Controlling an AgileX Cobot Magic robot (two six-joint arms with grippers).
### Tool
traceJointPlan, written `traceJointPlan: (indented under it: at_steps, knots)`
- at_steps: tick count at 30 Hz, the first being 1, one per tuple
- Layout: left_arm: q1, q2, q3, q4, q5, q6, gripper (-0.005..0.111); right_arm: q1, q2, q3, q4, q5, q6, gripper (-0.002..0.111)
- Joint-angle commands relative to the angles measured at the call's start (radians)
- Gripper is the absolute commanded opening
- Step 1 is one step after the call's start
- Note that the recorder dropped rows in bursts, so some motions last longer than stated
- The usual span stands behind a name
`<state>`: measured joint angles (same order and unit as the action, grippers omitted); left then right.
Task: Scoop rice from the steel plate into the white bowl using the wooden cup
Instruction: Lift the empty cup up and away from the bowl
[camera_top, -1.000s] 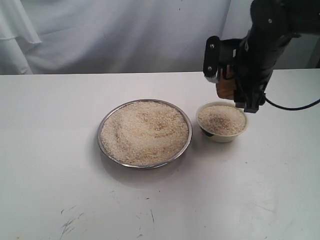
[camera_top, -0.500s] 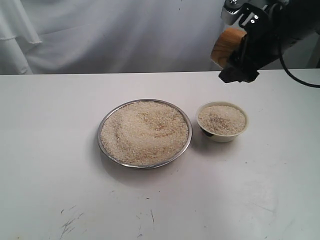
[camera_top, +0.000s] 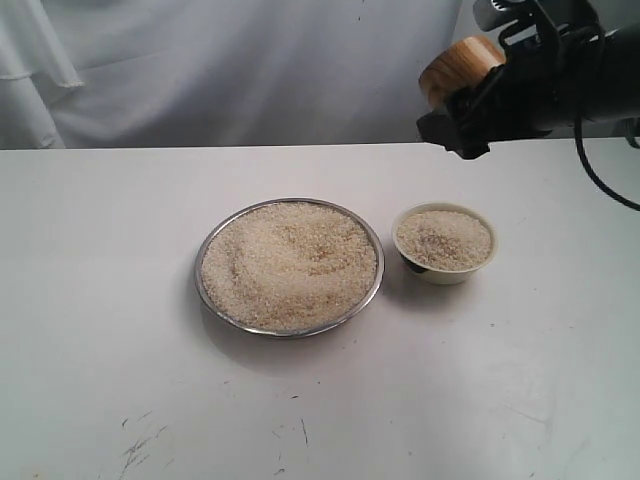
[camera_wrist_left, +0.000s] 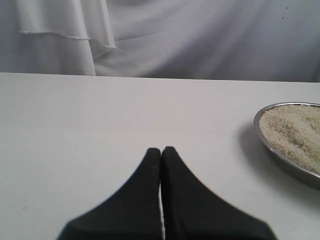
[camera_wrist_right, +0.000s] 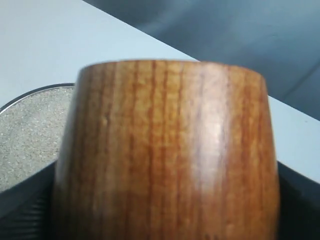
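1. Exterior view: a white table (camera_top: 100, 330) stands in front of a draped white cloth (camera_top: 200, 70).
   - Near the middle sits the wide, shallow steel plate (camera_top: 199, 283) with a thin rim, heaped with pale uncooked rice (camera_top: 290, 265).
   - Just beside it on the right, not touching it, is the small cream-white bowl (camera_top: 440, 276) with a dark lower part. Grain fills it nearly to the rim.
   - Up in the air behind the bowl, my black right gripper (camera_top: 478, 88) clamps the reddish-brown wooden cup (camera_top: 455, 62) between its jaws.
   - The cup is tipped well over on its side, and its brown side wall faces the camera. I cannot see inside, so I cannot tell whether it carries rice. I judge it is held high so that it clears both dishes while crossing between them.
2. Left wrist view: my left gripper (camera_wrist_left: 161, 156) has its two dark fingers pressed together with nothing between them.
   - It hovers well above bare table, and the plate's rim and rice show at one edge of the picture.
   - It seems parked to the side to keep out of the working arm's way.
3. Right wrist view: the cup's grained wooden wall fills the picture, blurred by closeness, with a dark jaw hugging each side.
   - Beyond it, part of the plate and its rice is visible, which suggests the arm is facing the plate for another scoop.
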<state>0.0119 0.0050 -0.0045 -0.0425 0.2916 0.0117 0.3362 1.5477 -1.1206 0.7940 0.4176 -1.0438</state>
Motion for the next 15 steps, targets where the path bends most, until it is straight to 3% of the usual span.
traceJointPlan:
  at_steps: [1,10,15]
  knots:
    - [-0.002,-0.005,0.005,-0.001,-0.006,-0.003,0.0,0.002,-0.013,0.038,0.082,-0.025,-0.039,0.0]
    - [-0.002,-0.005,0.005,-0.001,-0.006,-0.003,0.0,0.004,-0.017,0.063,-0.244,-0.088,0.443,0.0]
    - [-0.002,-0.005,0.005,-0.001,-0.006,-0.003,0.0,0.023,-0.045,0.134,-0.402,-0.222,0.631,0.0]
